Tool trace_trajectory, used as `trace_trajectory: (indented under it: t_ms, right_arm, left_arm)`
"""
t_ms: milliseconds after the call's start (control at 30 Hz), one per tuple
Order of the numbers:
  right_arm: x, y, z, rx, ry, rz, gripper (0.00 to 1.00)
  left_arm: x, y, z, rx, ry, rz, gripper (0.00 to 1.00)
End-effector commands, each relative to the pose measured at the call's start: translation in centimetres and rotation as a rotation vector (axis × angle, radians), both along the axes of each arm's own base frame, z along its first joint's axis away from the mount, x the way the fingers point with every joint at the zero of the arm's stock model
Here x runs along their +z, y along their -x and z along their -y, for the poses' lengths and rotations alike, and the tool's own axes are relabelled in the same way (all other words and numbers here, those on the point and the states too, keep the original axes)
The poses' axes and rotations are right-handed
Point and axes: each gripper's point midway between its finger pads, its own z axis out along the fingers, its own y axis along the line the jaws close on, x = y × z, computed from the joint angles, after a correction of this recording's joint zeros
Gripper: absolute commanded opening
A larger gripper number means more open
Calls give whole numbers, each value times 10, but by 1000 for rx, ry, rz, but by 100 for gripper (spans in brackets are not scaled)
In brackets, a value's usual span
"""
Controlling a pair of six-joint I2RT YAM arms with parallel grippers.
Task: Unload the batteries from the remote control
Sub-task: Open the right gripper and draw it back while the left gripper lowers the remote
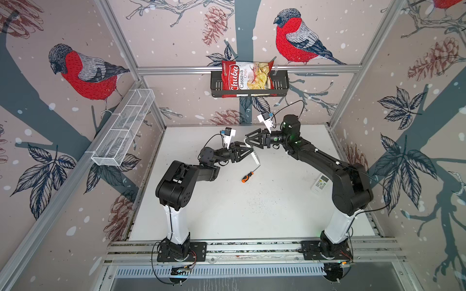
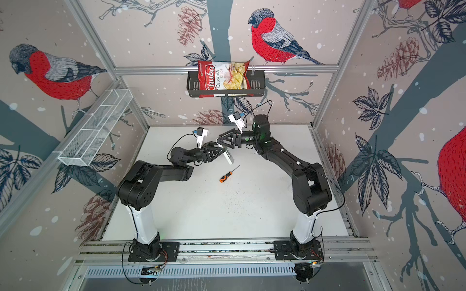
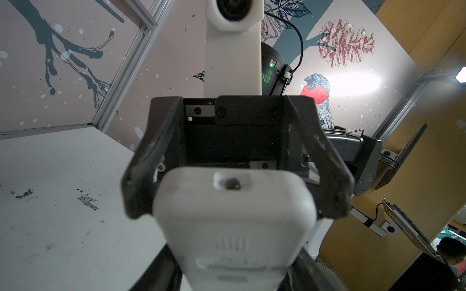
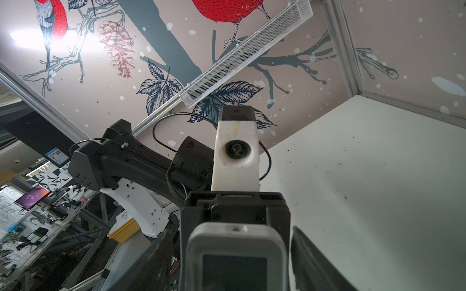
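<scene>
Left wrist view: left claw (image 3: 234,252) pinches remote control (image 3: 234,226); right claw (image 3: 237,206) stands spread around its far end, apparently clear.

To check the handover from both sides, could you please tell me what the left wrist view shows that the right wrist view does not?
Only the left wrist view shows the remote control's ribbed back, with the right gripper seen head-on, open around its end. Only the right wrist view shows its front with the dark screen, and the white mesh basket on the wall. Both show the remote's rounded end and the white table.
</scene>
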Motion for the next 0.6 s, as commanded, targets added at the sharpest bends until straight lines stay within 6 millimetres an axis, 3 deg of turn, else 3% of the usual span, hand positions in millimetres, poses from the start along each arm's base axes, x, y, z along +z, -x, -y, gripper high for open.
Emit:
trace_trajectory:
  t_ms: [0,167,433,567]
  right_arm:
    - [5,-4,3,-34,-6,48,87]
    - [3,-17,12,-67,7,43,92]
    - [-22,-70,62,-339,66,-46,92]
    - [-36,-78,78,-444,107,-67,92]
  left_arm:
    - [26,15,-7,15,76,178,42]
    - [22,10,-8,29,79,151,43]
    - [8,-20,-13,190,-41,34,45]
    - [-10,-35,-19,304,-131,-55,45]
